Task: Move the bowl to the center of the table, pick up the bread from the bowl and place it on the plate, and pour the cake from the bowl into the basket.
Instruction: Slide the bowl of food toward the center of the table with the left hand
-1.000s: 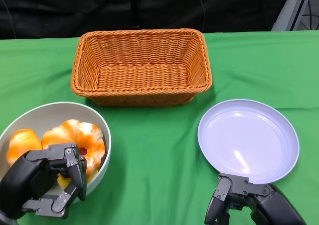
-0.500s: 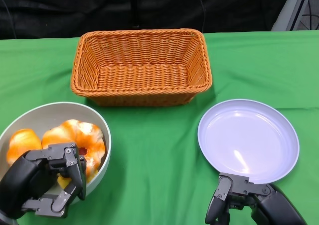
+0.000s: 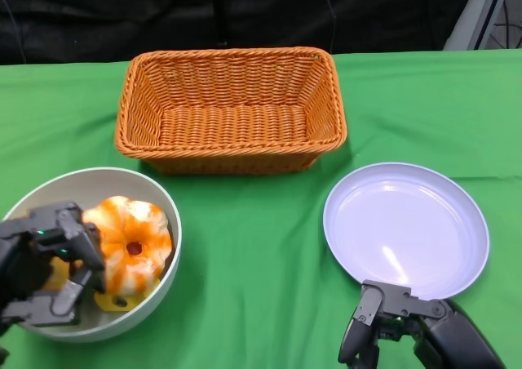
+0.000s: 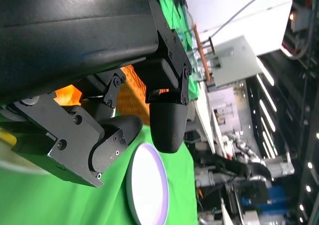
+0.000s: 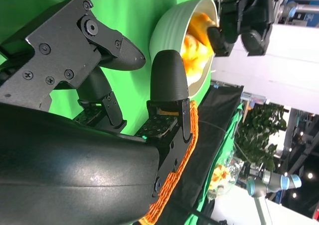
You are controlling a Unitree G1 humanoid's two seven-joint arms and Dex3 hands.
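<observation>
1. The bowl [image 3: 167, 222], grey-white, is sitting near the table's [image 3: 253, 246] front-left corner on the green cloth, not at the centre.
2. Inside the bowl, a round orange-and-white glazed piece [image 3: 134, 242] with a red dot in its middle is lying toward the bowl's right side; whether it is the bread or the cake I cannot tell. A small yellow bit [image 3: 110, 301] is showing under it.
3. The left hand [image 3: 41, 263] is held above the left side of the bowl, its fingers [image 3: 77, 238] curled over the left side of the glazed piece and hiding whatever lies beneath; whether they are clamped on anything cannot be told.
4. The right hand [image 3: 391, 320] is resting at the front edge of the table toward the right, just in front of the plate [image 3: 406, 226], its fingers bent downward, slightly apart and holding nothing.
5. The plate, pale lavender, is lying on the right half of the table, well apart from the bowl.
6. The wicker basket [image 3: 231, 108], orange-brown, is standing along the back edge at the middle of the table, between and behind bowl and plate.
</observation>
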